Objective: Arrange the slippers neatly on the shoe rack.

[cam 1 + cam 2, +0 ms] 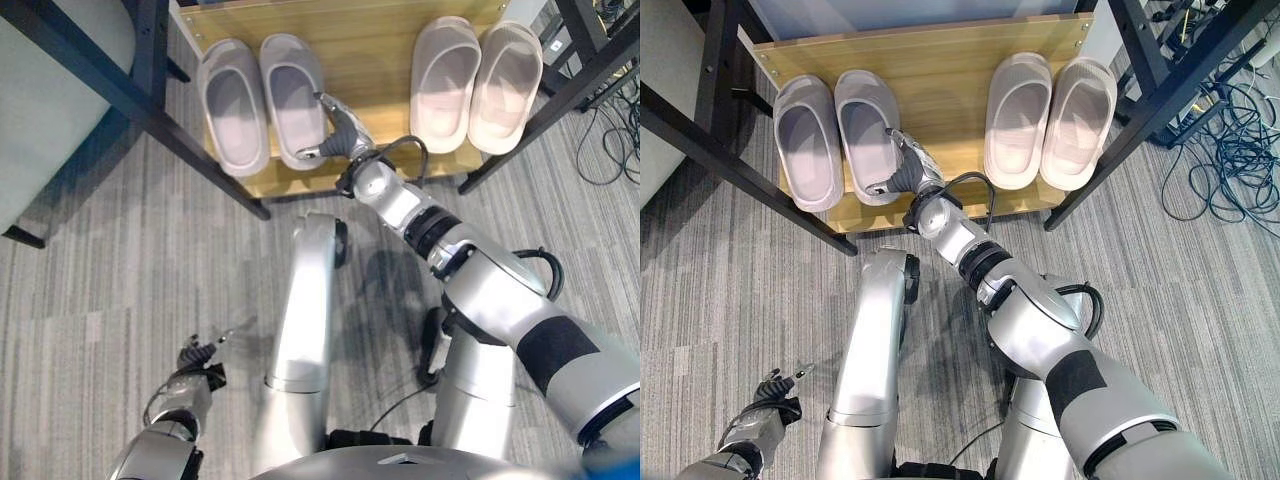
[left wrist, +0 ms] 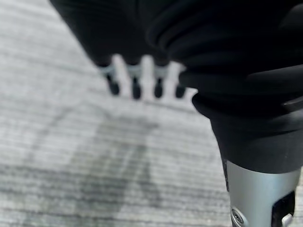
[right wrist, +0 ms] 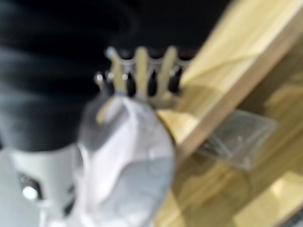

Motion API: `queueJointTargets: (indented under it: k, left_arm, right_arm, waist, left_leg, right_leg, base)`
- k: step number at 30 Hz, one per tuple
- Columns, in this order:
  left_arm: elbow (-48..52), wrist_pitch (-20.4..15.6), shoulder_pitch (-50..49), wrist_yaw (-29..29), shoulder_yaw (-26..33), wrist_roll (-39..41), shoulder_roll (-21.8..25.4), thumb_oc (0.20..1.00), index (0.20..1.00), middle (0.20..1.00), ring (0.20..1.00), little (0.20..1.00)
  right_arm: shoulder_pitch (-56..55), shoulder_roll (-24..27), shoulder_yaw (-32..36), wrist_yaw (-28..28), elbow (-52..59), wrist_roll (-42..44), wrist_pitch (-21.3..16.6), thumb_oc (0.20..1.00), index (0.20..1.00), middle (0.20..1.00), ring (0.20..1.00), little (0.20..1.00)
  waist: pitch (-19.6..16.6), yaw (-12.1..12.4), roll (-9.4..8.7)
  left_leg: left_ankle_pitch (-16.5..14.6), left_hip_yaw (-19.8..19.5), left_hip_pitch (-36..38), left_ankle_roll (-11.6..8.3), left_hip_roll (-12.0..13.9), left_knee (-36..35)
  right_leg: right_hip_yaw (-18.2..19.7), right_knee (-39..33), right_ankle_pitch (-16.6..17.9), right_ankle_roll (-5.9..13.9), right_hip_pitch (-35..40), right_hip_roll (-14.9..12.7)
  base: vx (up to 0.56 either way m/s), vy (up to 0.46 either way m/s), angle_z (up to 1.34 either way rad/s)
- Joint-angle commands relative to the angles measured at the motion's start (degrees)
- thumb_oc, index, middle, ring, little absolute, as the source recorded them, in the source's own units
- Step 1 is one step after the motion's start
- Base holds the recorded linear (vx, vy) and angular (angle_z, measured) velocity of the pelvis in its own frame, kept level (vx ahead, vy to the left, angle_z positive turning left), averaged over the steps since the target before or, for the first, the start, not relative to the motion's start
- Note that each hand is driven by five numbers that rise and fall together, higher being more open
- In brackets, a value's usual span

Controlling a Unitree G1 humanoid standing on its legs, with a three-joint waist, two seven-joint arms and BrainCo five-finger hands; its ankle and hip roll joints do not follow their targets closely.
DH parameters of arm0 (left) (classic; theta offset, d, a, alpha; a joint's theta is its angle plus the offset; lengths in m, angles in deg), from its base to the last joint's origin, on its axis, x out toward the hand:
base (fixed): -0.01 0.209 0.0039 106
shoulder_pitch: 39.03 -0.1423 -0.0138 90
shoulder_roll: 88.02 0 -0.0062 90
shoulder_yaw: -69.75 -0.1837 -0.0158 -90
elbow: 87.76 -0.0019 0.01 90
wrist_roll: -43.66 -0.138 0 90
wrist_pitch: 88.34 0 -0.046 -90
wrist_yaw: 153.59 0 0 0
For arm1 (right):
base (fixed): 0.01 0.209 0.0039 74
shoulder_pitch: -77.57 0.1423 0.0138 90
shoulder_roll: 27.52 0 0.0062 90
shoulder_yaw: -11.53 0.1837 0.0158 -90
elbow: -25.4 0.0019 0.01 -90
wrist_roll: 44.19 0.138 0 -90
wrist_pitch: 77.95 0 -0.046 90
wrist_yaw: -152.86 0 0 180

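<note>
A wooden shoe rack shelf (image 1: pixel 370 60) holds two pairs of slippers lying side by side. The grey-lilac pair sits on the left, made up of the outer slipper (image 1: pixel 233 105) and the inner slipper (image 1: pixel 290 95). The pale beige pair (image 1: pixel 475 85) sits on the right. My right hand (image 1: pixel 340 132) is at the heel of the inner grey-lilac slipper (image 3: pixel 128 151), with straight fingers (image 3: pixel 142 71) along its side and the thumb over the heel. My left hand (image 1: pixel 200 355) hangs low over the carpet, its fingers (image 2: pixel 142 80) relaxed and holding nothing.
Black metal frame bars (image 1: pixel 110 85) cross in front of the rack's left end, and another bar (image 1: pixel 1120 130) runs along its right end. A tangle of cables (image 1: pixel 1230 150) lies on the grey striped carpet at the right. A pale green cushioned piece (image 1: pixel 40 110) is at the far left.
</note>
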Motion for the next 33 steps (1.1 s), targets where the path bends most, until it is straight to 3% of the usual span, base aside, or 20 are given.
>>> queueJointTargets:
  k: [1,4,6,7,9,10,11,13,14,15,17,18,19,20,21,22,23,27,33]
  left_arm:
    - [-0.43,0.38,-0.26,1.33,-6.19,-4.05,1.16,1.000,1.000,1.000,1.000,1.000]
    - [0.09,0.25,-0.14,2.32,-5.66,-5.99,0.91,1.000,1.000,1.000,1.000,1.000]
    - [1.45,-0.51,2.02,2.73,-4.19,-6.72,1.30,1.000,1.000,1.000,1.000,1.000]
    - [1.45,-0.51,2.02,2.73,-4.19,-6.72,1.30,1.000,1.000,1.000,1.000,1.000]
    - [3.74,-2.10,2.57,2.08,-4.78,-10.73,0.22,1.000,1.000,1.000,1.000,1.000]
    - [3.76,-2.10,2.51,2.09,-4.82,-10.74,0.18,1.000,1.000,1.000,1.000,1.000]
    - [5.88,-2.83,0.87,1.37,-5.42,-13.66,-0.75,1.000,1.000,1.000,1.000,1.000]
    - [6.94,-2.99,-1.65,0.75,-6.29,-16.98,-1.83,1.000,1.000,1.000,1.000,1.000]
    - [7.81,-3.05,-3.16,0.01,-5.92,-17.48,-2.69,1.000,1.000,1.000,1.000,1.000]
    - [7.77,-2.85,-3.55,-0.65,-5.70,-17.06,-2.88,1.000,1.000,1.000,1.000,1.000]
    - [7.04,-2.52,-5.07,-2.70,-3.94,-16.87,-3.58,1.000,1.000,1.000,1.000,1.000]
    - [10.94,-4.85,-10.05,-2.31,-6.17,-19.33,-4.95,1.000,1.000,1.000,1.000,1.000]
    - [10.97,-4.83,-10.07,-2.30,-6.19,-19.33,-4.96,1.000,1.000,1.000,1.000,1.000]
    - [8.11,-4.06,-10.85,-2.52,-7.47,-22.94,-7.01,1.000,1.000,1.000,1.000,1.000]
    - [2.08,-1.75,-9.69,-4.23,-7.85,-29.05,-8.63,1.000,1.000,1.000,1.000,1.000]
    - [0.68,-1.31,-9.59,-4.28,-7.74,-31.84,-8.57,1.000,1.000,1.000,1.000,1.000]
    - [1.11,-1.98,-9.63,-4.03,-9.83,-36.70,-8.70,1.000,1.000,1.000,1.000,1.000]
    - [4.96,-3.73,-10.38,-5.14,-16.25,-41.98,-8.90,1.000,1.000,1.000,1.000,1.000]
    - [9.68,-5.49,-14.20,-9.26,-21.25,-46.25,-8.57,1.000,1.000,1.000,1.000,1.000]
  right_arm:
    - [-0.50,-2.31,3.50,2.33,1.84,-2.96,0.73,1.000,1.000,1.000,1.000,1.000]
    - [-4.13,-1.09,4.57,3.29,6.08,-4.77,0.24,1.000,1.000,1.000,1.000,1.000]
    - [-9.84,2.09,4.40,3.01,15.37,-7.99,-0.48,1.000,1.000,1.000,1.000,1.000]
    - [-9.85,2.09,4.40,3.01,15.37,-7.99,-0.48,1.000,1.000,1.000,1.000,1.000]
    - [-19.27,7.20,4.22,1.47,25.37,-10.64,-3.16,1.000,1.000,1.000,1.000,1.000]
    - [-19.39,7.27,4.21,1.45,25.48,-10.66,-3.12,1.000,1.000,1.000,1.000,1.000]
    - [-29.99,10.68,4.24,-0.66,31.78,-13.31,-4.90,1.000,1.000,1.000,1.000,1.000]
    - [-38.27,13.11,5.18,-2.89,35.72,-14.34,-5.75,1.000,1.000,1.000,1.000,1.000]
    - [-43.70,15.14,6.45,-4.30,36.61,-15.02,-6.22,1.000,1.000,1.000,1.000,1.000]
    - [-47.00,16.41,7.03,-5.03,36.89,-15.38,-6.35,1.000,1.000,1.000,1.000,1.000]
    - [-53.34,19.83,9.05,-6.94,35.96,-16.72,-6.77,1.000,1.000,1.000,1.000,1.000]
    - [-56.80,20.98,11.04,-6.80,33.95,-15.49,-7.47,1.000,1.000,1.000,1.000,1.000]
    - [-56.83,20.99,11.05,-6.80,33.96,-15.49,-7.47,1.000,1.000,1.000,1.000,1.000]
    - [-57.03,20.35,11.54,-7.13,31.36,-15.46,-8.10,1.000,1.000,1.000,1.000,1.000]
    - [-63.29,19.80,13.90,-8.65,28.44,-13.75,-9.09,1.000,1.000,1.000,1.000,1.000]
    - [-65.26,19.91,14.31,-9.14,26.22,-13.98,-8.85,1.000,1.000,1.000,1.000,1.000]
    - [-69.60,19.27,17.23,-9.57,20.67,-13.29,-8.02,1.000,1.000,1.000,1.000,1.000]
    - [-73.25,17.46,21.43,-9.28,10.39,-9.49,-7.64,1.000,1.000,1.000,1.000,1.000]
    - [-75.24,16.99,21.00,-10.08,3.26,-11.44,-7.49,1.000,1.000,1.000,1.000,1.000]
  waist:
    - [0.10,2.28,-0.15]
    - [-2.43,2.22,0.40]
    - [-5.00,1.67,0.49]
    - [-4.99,1.66,0.50]
    - [-8.41,0.59,0.39]
    - [-8.33,0.57,0.49]
    - [-8.94,-0.30,0.46]
    - [-9.44,-1.06,-0.16]
    - [-9.80,-1.82,-0.39]
    - [-10.13,-2.16,-0.70]
    - [-11.13,-3.05,-1.52]
    - [-11.44,-2.28,-1.72]
    - [-11.43,-2.33,-1.69]
    - [-12.16,-2.74,-2.21]
    - [-14.33,-3.86,-3.88]
    - [-15.70,-4.28,-4.36]
    - [-17.90,-5.20,-4.23]
    - [-22.25,-6.03,-2.85]
    - [-25.63,-5.72,-1.76]
  left_leg:
    - [-8.37,0.41,4.99,5.15,-0.67,3.71]
    - [-7.53,0.14,5.08,5.45,-0.70,1.17]
    - [-5.44,1.17,7.70,5.72,0.47,-7.04]
    - [-5.44,1.16,7.72,5.72,0.47,-7.05]
    - [0.06,2.84,14.97,6.49,2.86,-23.10]
    - [0.17,2.82,15.27,6.51,2.85,-23.37]
    - [5.19,3.69,24.62,7.27,4.90,-36.45]
    - [9.26,4.80,32.14,7.11,6.31,-46.76]
    - [11.78,5.44,37.37,6.83,6.21,-54.52]
    - [13.10,6.13,40.83,6.67,6.40,-59.24]
    - [18.03,6.88,48.70,5.52,6.17,-70.38]
    - [20.72,6.58,53.53,5.17,6.44,-77.25]
    - [20.93,6.54,53.64,5.17,6.41,-77.49]
    - [24.15,6.73,56.88,5.43,6.22,-84.11]
    - [27.67,8.12,64.28,4.31,6.28,-94.70]
    - [28.65,8.95,68.01,3.76,6.42,-99.85]
    - [31.11,10.20,73.76,3.16,6.40,-107.68]
    - [35.74,12.32,84.73,2.46,6.37,-122.17]
    - [38.32,13.25,93.04,2.24,6.80,-131.74]
  right_leg:
    - [9.38,1.91,8.43,-4.33,6.12,-1.42]
    - [8.37,-1.18,9.29,-3.54,6.92,-1.77]
    - [6.25,-9.63,10.31,-3.47,9.66,-3.93]
    - [6.24,-9.65,10.32,-3.47,9.69,-3.93]
    - [1.99,-25.33,11.96,-3.68,16.21,-6.38]
    - [1.85,-25.62,12.09,-3.73,16.55,-6.42]
    - [-2.20,-39.69,14.66,-3.36,24.49,-7.64]
    - [-4.73,-50.37,17.10,-2.73,31.31,-8.43]
    - [-5.81,-56.64,20.35,-1.14,36.52,-8.37]
    - [-7.34,-62.62,20.55,-1.01,38.98,-8.52]
    - [-10.50,-73.88,23.27,0.05,46.65,-8.34]
    - [-12.87,-78.88,25.92,1.27,51.54,-8.72]
    - [-12.97,-79.10,26.09,1.25,51.69,-8.74]
    - [-14.80,-84.73,29.81,1.99,54.13,-8.59]
    - [-17.09,-95.53,34.56,3.52,61.27,-7.70]
    - [-17.59,-100.16,36.15,4.09,64.95,-7.16]
    - [-18.55,-108.47,40.24,5.28,69.86,-6.40]
    - [-18.84,-121.93,44.92,6.38,78.05,-4.08]
    - [-19.22,-130.49,46.50,6.79,85.28,-2.18]
  base:
    - [0.01,0.036,0.00]
    - [0.02,0.039,-0.01]
    - [0.02,0.031,0.06]
    - [-0.02,0.032,0.21]
    - [-0.01,0.055,0.24]
    - [-0.02,0.131,-0.05]
    - [-0.02,0.124,-0.21]
    - [0.00,0.106,-0.13]
    - [0.02,0.065,-0.04]
    - [0.07,0.056,-0.16]
    - [0.09,0.022,-0.12]
    - [0.05,0.012,-0.02]
    - [0.00,0.005,-0.10]
    - [0.06,-0.012,-0.25]
    - [0.12,-0.033,-0.34]
    - [0.21,-0.047,0.06]
    - [0.16,-0.021,-0.02]
    - [0.14,-0.035,-0.24]
    - [0.09,-0.081,-0.16]
